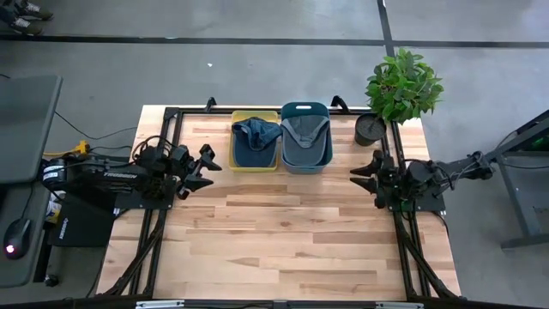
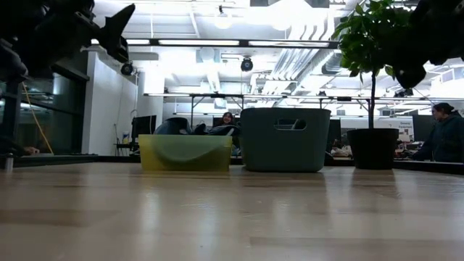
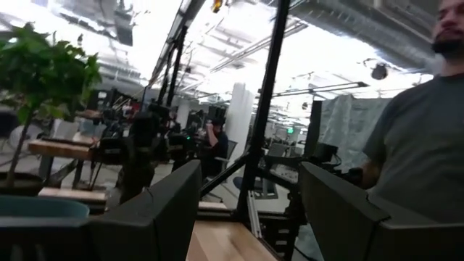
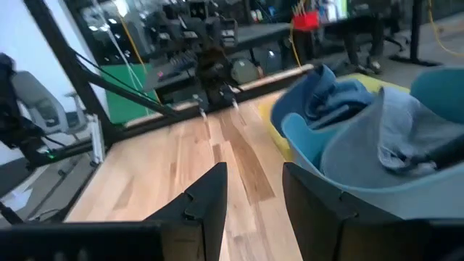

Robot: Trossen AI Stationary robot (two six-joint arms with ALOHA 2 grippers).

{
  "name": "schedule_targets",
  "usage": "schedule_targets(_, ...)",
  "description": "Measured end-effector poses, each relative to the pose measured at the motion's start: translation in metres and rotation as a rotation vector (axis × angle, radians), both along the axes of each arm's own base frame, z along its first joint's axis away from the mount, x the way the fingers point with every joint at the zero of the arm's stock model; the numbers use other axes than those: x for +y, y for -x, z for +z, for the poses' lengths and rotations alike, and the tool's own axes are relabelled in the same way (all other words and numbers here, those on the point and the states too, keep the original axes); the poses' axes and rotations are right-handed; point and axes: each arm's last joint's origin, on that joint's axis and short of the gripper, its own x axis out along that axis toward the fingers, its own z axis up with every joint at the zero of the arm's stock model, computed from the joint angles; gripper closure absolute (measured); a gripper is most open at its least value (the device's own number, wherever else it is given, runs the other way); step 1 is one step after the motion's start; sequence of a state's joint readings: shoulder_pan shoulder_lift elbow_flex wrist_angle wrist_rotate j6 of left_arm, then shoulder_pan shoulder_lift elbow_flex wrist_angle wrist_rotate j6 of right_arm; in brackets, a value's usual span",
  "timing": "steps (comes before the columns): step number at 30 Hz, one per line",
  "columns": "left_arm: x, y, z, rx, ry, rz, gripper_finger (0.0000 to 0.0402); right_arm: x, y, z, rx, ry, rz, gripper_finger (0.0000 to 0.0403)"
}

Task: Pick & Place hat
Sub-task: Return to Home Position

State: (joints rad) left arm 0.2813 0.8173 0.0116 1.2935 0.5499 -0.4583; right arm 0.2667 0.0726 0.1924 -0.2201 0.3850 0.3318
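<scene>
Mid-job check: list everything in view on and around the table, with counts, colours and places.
yellow bin: one, yellow, table's far edge
blue cap: one, blue, inside the yellow bin
grey bin: one, grey-blue, right beside the yellow bin
grey cap: one, grey, inside the grey bin
potted plant: one, green leaves, dark pot, far right corner
table: one, light wood
person: one, grey shirt, at the table's near side
left gripper: one, dark, open, left side
right gripper: one, dark, open, right side
</scene>
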Motion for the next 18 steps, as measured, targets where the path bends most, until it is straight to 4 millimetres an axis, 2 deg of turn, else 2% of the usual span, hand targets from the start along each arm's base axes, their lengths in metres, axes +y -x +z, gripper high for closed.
schedule_targets(9, -0.001, 0.001, 0.0, 0.006, -0.005, -0.049, 0.0172, 0.003, -0.009, -0.021, -0.125, 0.008, 0.031, 0.0274)
schedule_targets(13, -0.003, 0.004, 0.006, -0.065, -0.061, -0.073, 0.0172, 0.004, -0.011, -0.027, -0.17, -0.004, 0.036, 0.0274)
schedule_targets(18, -0.005, 0.008, 0.008, -0.074, -0.077, -0.114, 0.0172, 0.004, -0.011, -0.027, -0.168, 0.016, 0.032, 0.0274)
